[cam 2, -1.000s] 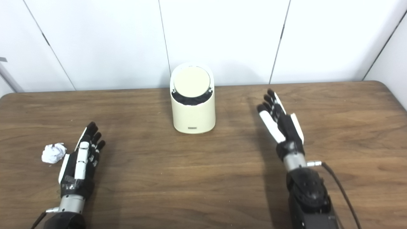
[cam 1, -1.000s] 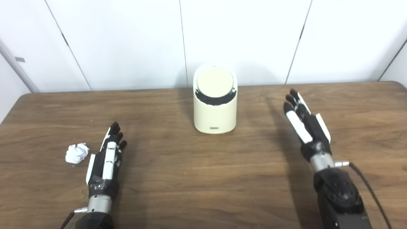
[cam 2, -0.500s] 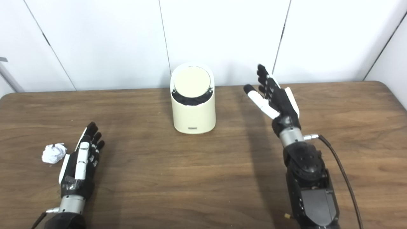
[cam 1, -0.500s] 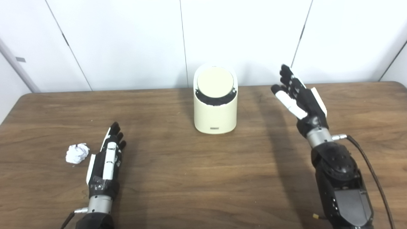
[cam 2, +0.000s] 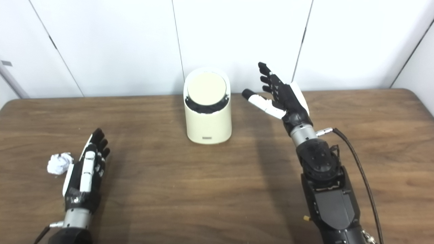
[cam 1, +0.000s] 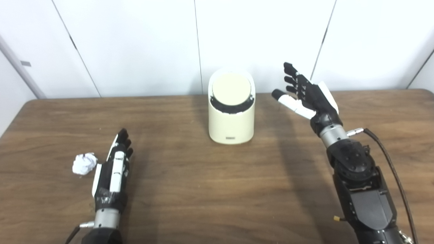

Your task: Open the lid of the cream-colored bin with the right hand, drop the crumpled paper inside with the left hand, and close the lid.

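The cream-colored bin (cam 1: pixel 231 112) stands upright near the far edge of the wooden surface (cam 1: pixel 203 189), its long axis vertical. It is a smooth, matte cylinder with rounded edges, and its top is cut on a slant so the round lid (cam 1: pixel 231 89) faces forward toward the robot and slightly up. The lid is a flat cream disc, closed, with a dark crescent gap along its lower rim. A small grey label sits low on the bin's front.

The crumpled paper (cam 1: pixel 83 163) is a white, wrinkled ball lying on the surface well to the left of the bin and nearer the robot. The left hand (cam 1: pixel 113 173) rests on its edge just right of the paper, nearly touching it, fingers straight and apart and pointing away from the robot, holding nothing.

The right hand (cam 1: pixel 307 95) is raised above the surface just to the right of the bin, level with its lid, fingers spread and pointing up and toward the bin, thumb reaching leftward; it is empty and not touching the bin. Compared with half a second ago it has come closer to the bin and a little higher, while the left hand, paper and bin have stayed in place. The surface is dark brown woodgrain.
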Action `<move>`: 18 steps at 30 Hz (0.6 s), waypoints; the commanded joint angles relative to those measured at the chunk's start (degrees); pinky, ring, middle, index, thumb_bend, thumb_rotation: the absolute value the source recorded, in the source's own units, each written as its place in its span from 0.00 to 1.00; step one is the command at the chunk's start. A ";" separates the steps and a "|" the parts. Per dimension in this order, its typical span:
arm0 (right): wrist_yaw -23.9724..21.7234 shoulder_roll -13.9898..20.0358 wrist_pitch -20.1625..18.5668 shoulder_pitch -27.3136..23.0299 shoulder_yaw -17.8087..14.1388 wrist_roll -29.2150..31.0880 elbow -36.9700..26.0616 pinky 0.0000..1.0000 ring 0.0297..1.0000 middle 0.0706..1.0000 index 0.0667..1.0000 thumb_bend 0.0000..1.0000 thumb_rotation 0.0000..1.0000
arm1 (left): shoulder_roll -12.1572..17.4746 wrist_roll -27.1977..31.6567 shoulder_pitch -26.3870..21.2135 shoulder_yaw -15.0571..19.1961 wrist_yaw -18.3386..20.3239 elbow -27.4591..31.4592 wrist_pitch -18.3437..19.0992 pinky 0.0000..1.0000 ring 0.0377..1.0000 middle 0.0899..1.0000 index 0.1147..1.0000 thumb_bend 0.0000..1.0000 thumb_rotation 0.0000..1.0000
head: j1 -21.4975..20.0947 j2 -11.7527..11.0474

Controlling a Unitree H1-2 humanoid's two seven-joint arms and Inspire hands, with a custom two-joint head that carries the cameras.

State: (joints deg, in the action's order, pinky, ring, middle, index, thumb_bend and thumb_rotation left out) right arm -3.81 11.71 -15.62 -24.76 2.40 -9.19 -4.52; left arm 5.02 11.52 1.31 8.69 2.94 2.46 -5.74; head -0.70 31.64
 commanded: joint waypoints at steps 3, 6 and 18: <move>-1.03 1.52 -3.01 -4.62 1.79 -3.74 -3.48 0.91 0.93 0.92 0.93 0.79 0.52 | -0.26 -0.76 0.84 -0.34 0.27 -3.54 -2.54 1.00 1.00 1.00 0.98 0.42 0.82 | 0.02 -0.15; -1.99 1.99 -4.49 -6.06 2.30 -4.18 -3.32 0.92 0.94 0.92 0.92 0.81 0.49 | -0.28 -0.90 0.85 -0.41 0.30 -3.93 -3.11 1.00 1.00 1.00 0.98 0.42 0.82 | -0.06 -0.42; -4.82 2.86 -6.65 -11.34 4.63 -6.60 -0.78 0.90 0.96 0.96 0.93 0.90 0.49 | -0.45 -1.28 1.01 -0.64 0.04 -4.25 -3.72 1.00 1.00 0.99 0.97 0.42 0.79 | -0.48 -0.82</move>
State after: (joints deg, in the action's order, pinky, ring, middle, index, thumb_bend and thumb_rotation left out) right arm -8.60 13.85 -22.86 -32.55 7.07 -15.12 -4.85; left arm 5.01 11.00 1.16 8.45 2.84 1.95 -7.85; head -1.14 30.85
